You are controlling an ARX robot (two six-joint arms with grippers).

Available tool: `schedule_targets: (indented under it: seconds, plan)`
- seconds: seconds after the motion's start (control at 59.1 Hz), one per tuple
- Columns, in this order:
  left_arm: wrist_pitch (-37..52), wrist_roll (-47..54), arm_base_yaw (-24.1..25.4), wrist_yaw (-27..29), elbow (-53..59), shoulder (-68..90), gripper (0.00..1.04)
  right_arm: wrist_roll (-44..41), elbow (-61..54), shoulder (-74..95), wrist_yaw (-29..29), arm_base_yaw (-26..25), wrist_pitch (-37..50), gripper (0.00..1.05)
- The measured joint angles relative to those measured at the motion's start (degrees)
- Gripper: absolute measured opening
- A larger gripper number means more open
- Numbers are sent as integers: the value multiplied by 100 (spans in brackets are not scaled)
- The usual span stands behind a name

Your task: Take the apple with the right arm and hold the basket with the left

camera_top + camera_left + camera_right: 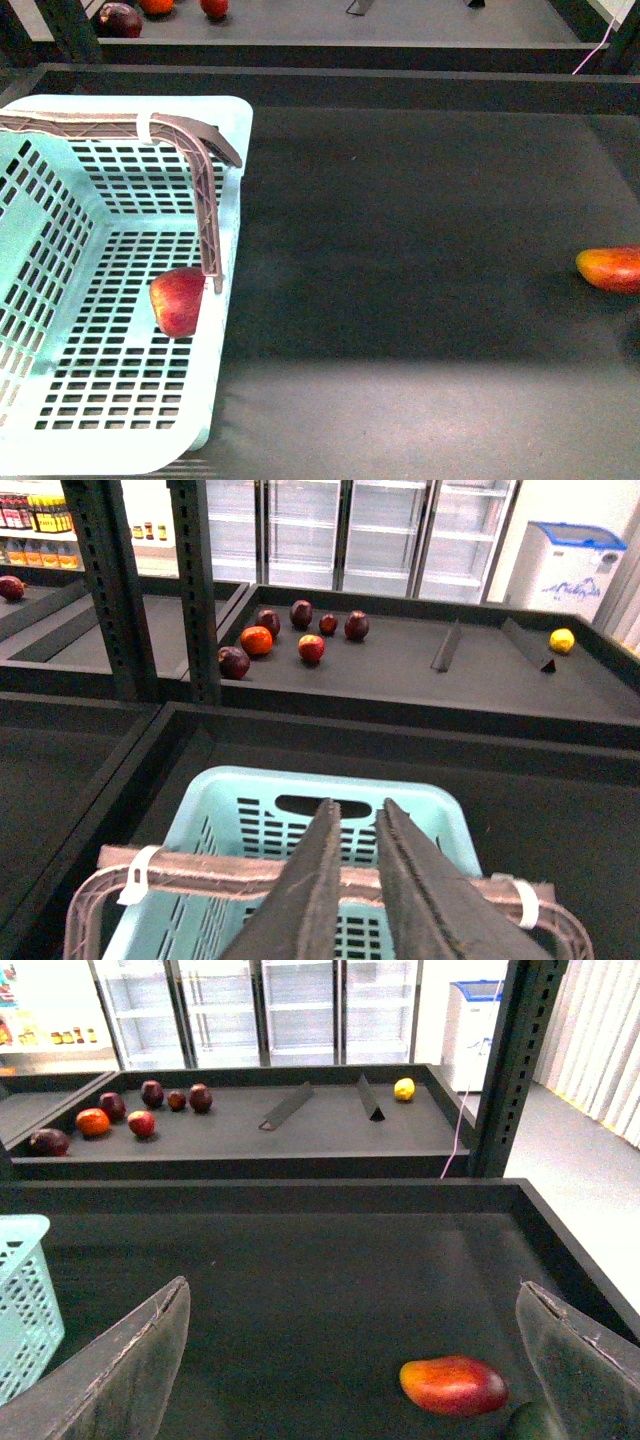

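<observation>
The red apple [178, 300] lies inside the mint-green basket [235, 150], on its slotted floor against the right wall. The basket stands at the left of the dark shelf and also shows in the left wrist view [420, 810] and at the edge of the right wrist view [25, 1290]. Its grey-brown swing handle [205, 190] is raised. My left gripper [355, 815] is nearly shut and empty, short of the handle [210, 872] above the basket. My right gripper [355, 1305] is open and empty, its fingers [130, 1370] spread wide over the dark shelf. Neither arm shows in the front view.
An elongated red-orange fruit [610, 267] lies at the shelf's right edge, also in the right wrist view [452, 1385], with a dark green thing [528, 1422] beside it. Several fruits [300, 630] lie on the far shelf. A metal upright [515, 1060] stands at the right.
</observation>
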State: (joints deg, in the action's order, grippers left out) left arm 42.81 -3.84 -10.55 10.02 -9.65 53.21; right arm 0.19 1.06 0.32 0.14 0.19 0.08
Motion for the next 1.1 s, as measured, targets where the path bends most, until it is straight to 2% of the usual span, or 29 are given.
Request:
schedule_targets:
  seconds: [0.034, 0.068, 0.338, 0.389, 0.49, 0.575, 1.099]
  plan:
    - [-61, 98, 68, -79, 90, -142, 6, 0, -2, 0, 0, 0, 0, 96]
    - [-105, 140, 118, -120, 146, -258, 3, 0, 0, 0, 0, 0, 0, 96]
    - [-667, 282, 479, -442, 529, -1222, 3, 0, -2, 0, 0, 0, 0, 96]
    - [-826, 299, 719, -841, 592, -1443, 3, 0, 0, 0, 0, 0, 0, 96]
    - [-1027, 304, 1010, -949, 691, -1749, 3, 0, -2, 0, 0, 0, 0, 96]
    - [-881, 306, 1025, -986, 872, -1849, 3, 0, -2, 0, -2, 0, 0, 96]
    - [-2481, 319, 1029, -1001, 879, -3526, 3, 0, -2, 0, 0, 0, 0, 96]
